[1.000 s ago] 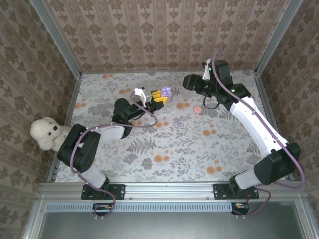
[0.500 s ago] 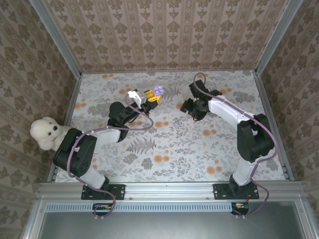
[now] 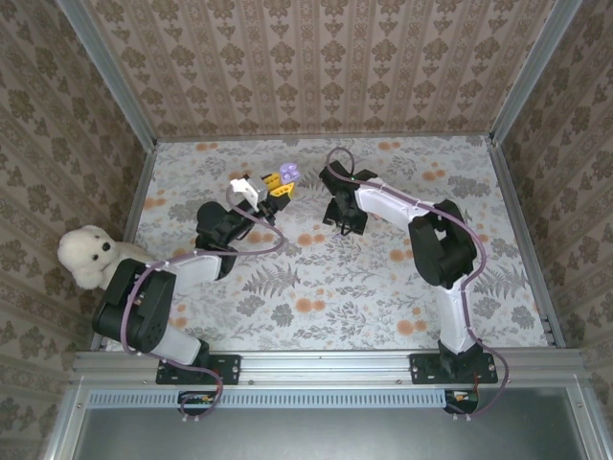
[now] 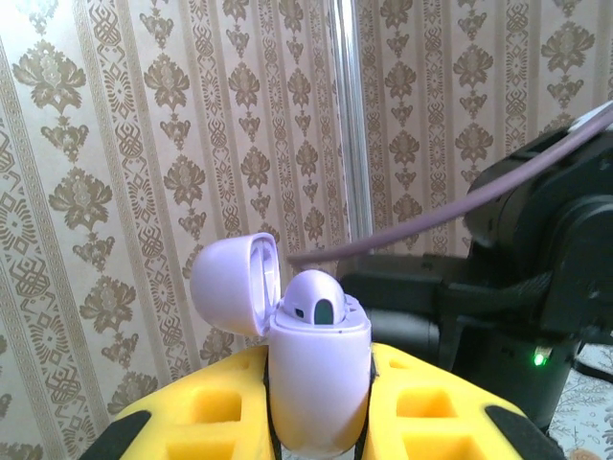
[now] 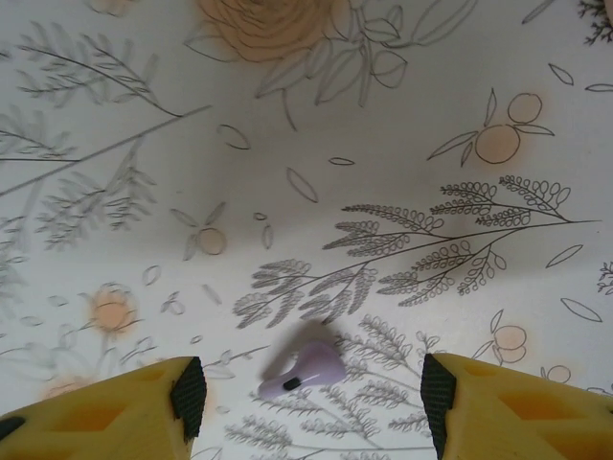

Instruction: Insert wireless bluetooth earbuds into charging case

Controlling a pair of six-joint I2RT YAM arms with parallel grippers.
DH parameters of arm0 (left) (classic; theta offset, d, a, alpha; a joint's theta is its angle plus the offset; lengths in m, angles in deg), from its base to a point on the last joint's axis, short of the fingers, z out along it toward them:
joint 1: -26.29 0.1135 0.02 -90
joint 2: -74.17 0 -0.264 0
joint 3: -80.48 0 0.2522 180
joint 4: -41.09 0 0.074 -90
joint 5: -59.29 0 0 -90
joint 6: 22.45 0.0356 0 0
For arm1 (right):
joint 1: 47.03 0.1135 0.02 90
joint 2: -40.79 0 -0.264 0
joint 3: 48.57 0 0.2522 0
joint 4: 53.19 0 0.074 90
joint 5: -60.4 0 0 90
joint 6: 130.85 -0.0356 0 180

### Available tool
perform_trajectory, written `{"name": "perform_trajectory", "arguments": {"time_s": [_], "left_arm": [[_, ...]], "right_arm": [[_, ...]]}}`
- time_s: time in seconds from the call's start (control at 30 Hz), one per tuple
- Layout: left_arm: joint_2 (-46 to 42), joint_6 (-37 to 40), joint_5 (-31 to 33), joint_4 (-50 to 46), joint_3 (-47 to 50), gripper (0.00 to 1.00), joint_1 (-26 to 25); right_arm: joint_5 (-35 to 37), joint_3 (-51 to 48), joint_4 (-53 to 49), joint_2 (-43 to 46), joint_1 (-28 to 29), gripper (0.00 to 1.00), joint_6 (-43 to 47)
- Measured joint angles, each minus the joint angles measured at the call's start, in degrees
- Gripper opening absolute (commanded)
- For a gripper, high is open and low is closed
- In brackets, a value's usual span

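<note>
Clamps the left jaws tight on the lilac charging case (image 4: 318,379), yellow pads (image 4: 436,407) pressed against both its sides. Holds the case upright, with the lid (image 4: 233,286) swung open and tipped back to the left in the left wrist view. Carries one seated earbud (image 4: 316,305) in the mouth of the case, rounded top up, dark spot facing the camera. Seen from above, sits over the far part of the floral bench (image 3: 383,278), left of centre, beyond the left arm's wrist. Holds the case well clear of the bench.

Spreads the right jaws apart, pointed down at the bench, just to the right of the case in the top view. Straddles a loose earbud (image 5: 302,372), also lilac and slightly blurred, lying on the bench among the printed leaves. Lies between the yellow, black-edged fingertips (image 5: 455,407), a little nearer the left-hand one in the right wrist view, touching neither.

Leaves a white plush toy (image 3: 88,257) by the left rail, beside the left arm's elbow and well apart from the case and the loose earbud. Backs all of it with patterned wallpaper (image 3: 316,67) on three sides.
</note>
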Motion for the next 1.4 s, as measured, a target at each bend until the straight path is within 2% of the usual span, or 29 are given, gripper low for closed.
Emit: {"name": "perform_trajectory", "arguments": {"time_s": [0.53, 0.93, 1.13, 1.4], "left_arm": [[-2.64, 0.00, -0.02, 0.00, 0.42, 0.00, 0.00], [-3.30, 0.00, -0.02, 0.02, 0.72, 0.00, 0.00], [-3.30, 0.00, -0.02, 0.00, 0.76, 0.00, 0.00], [-3.30, -0.02, -0.04, 0.00, 0.76, 0.00, 0.00]], "right_arm": [[2.03, -0.57, -2.54, -3.10, 2.19, 0.61, 1.99], [2.12, -8.33, -0.79, 1.73, 2.32, 0.61, 4.35], [0.70, -7.98, 2.19, 2.78, 2.32, 0.62, 9.27], [-1.53, -4.66, 5.22, 2.91, 2.12, 0.63, 23.39]]}}
